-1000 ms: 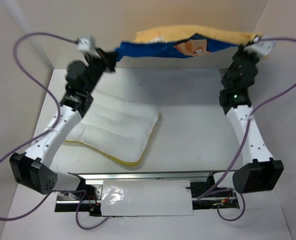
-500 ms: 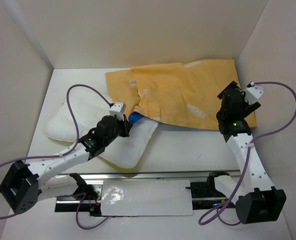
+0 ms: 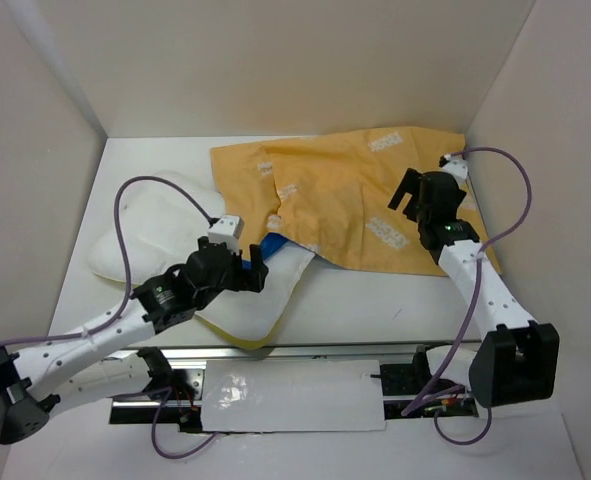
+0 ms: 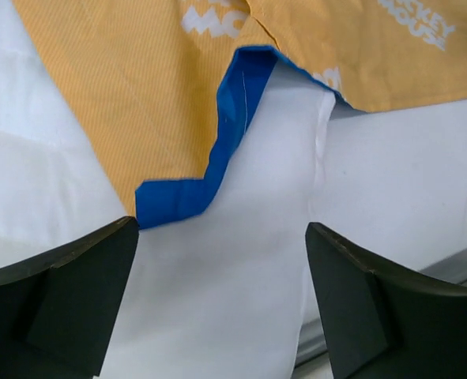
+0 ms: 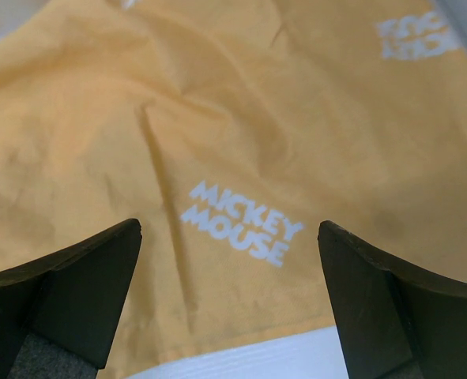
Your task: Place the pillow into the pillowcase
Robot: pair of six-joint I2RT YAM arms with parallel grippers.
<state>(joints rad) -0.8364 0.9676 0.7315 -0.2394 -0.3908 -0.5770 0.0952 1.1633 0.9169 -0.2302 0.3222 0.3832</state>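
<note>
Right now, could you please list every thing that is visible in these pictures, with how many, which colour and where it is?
pillowcase: 1, orange with white logos, far right of the table, a blue fold at its near left edge lying over the pillow
pillow: 1, white with a yellow edge, left side of the table
table: 1, white, under everything
walls: 3, beige, left, far and right sides
metal rail: 1, silver, near edge
white sheet: 1, near edge, between the arm bases
cables: 2, purple, one along each arm
left gripper: 1, black, open, above the pillow and blue fold
right gripper: 1, black, open, above the pillowcase
</note>
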